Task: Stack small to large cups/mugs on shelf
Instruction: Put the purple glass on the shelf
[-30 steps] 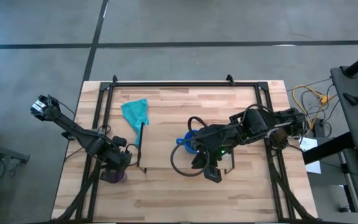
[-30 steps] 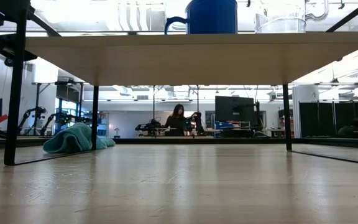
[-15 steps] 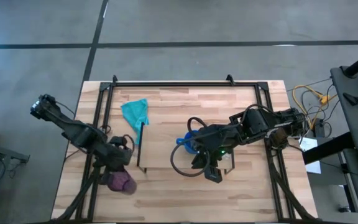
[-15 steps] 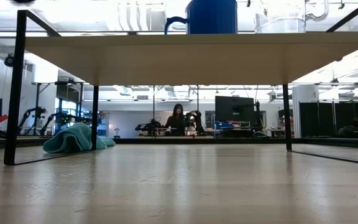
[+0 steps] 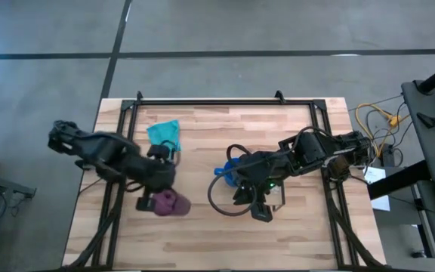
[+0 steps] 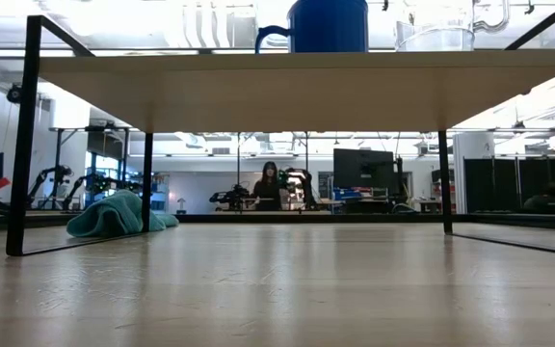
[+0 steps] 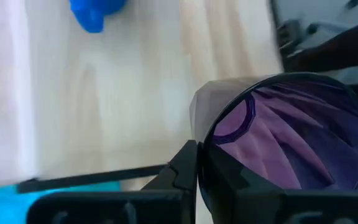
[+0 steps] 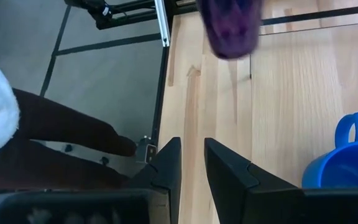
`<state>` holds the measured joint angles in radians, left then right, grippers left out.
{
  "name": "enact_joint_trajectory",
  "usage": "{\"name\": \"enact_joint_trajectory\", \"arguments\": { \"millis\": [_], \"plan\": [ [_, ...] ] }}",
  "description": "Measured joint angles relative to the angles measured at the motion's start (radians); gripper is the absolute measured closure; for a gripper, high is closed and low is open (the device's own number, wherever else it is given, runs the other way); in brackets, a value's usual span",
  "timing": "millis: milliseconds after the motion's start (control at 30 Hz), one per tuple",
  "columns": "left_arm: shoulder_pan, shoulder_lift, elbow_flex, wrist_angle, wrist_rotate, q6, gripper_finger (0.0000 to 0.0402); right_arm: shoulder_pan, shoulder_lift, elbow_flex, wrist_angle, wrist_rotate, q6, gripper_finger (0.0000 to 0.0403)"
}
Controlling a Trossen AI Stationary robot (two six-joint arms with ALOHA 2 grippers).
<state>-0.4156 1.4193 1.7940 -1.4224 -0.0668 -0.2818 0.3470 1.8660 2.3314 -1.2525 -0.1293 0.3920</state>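
Observation:
The purple cup [image 5: 168,202] hangs tilted in my left gripper [image 5: 151,200] above the table, just left of the shelf [image 5: 202,181]; it also shows in the right wrist view [image 8: 232,28]. The blue mug [image 6: 326,24] and the clear glass cup [image 6: 439,34] stand on the shelf board [image 6: 287,82]. From above, the blue mug [image 5: 229,172] peeks out beside my right arm, which hides the glass cup. My right gripper [image 5: 261,214] hovers over the shelf's near edge, open by a narrow gap [image 8: 192,143] and holding nothing. My left gripper holds the purple cup by its rim [image 7: 199,134]. One finger [image 7: 182,168] lies outside the wall and the other reaches inside the mouth. The cup is lifted clear of the table and tilted, its open mouth facing the wrist camera.
A teal cloth [image 5: 165,134] lies on the table beyond the shelf's left legs [image 5: 171,170]. Black frame rails [image 5: 225,100] border the tabletop. A person's dark leg [image 8: 61,134] stands on the floor beside the table. Bare wood shows under the shelf [image 6: 277,280].
My left gripper has risen from the table's left near area and swung right toward the shelf, carrying the purple cup. The cup, which stood on the table under the gripper, is now lifted clear and tipped. My right arm has kept still.

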Motion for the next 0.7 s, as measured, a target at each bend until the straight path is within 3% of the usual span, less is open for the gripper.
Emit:
{"name": "enact_joint_trajectory", "arguments": {
  "millis": [200, 433, 700],
  "plan": [
    [0.116, 0.101, 0.041, -0.032, -0.009, 0.104, 0.0400, 0.000, 0.000, 0.000, 0.000, 0.000, 0.000, 0.0340],
    [0.255, 0.111, 0.048, -0.031, -0.066, 0.105, 0.0400, 0.006, 0.000, 0.000, -0.005, 0.010, -0.004, 0.0344],
    [0.313, 0.086, 0.048, -0.027, 0.018, 0.056, 0.0400, 0.038, 0.000, 0.000, -0.056, 0.296, -0.006, 0.0345]
  ]
}}
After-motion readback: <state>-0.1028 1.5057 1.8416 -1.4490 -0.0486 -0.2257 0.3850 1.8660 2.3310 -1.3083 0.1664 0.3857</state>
